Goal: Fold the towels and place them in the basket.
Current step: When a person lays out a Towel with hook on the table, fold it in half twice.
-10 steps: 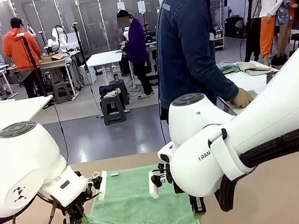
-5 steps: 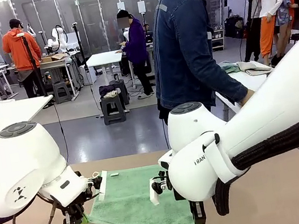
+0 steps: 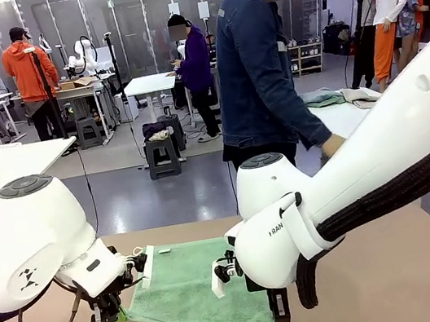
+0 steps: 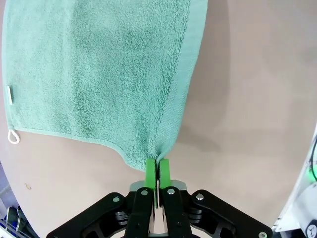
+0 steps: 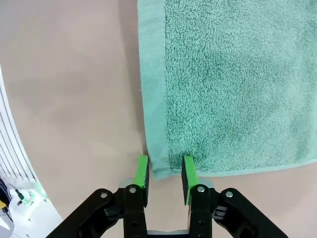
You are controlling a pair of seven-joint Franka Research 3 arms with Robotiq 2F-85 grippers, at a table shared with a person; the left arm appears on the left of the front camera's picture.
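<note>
I am pinching a near corner of the mint green towel (image 4: 99,74) in my left end effector (image 4: 157,171). My right end effector (image 5: 165,173) is standing narrowly parted astride the other near corner, while the towel is lying spread on the brown surface (image 5: 64,99).

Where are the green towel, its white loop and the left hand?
towel (image 3: 191,289), front view, middle of cloth.
loop (image 4: 13,136), left wrist view, corner ring.
left hand (image 4: 157,167), left wrist view, between fingertips.
</note>
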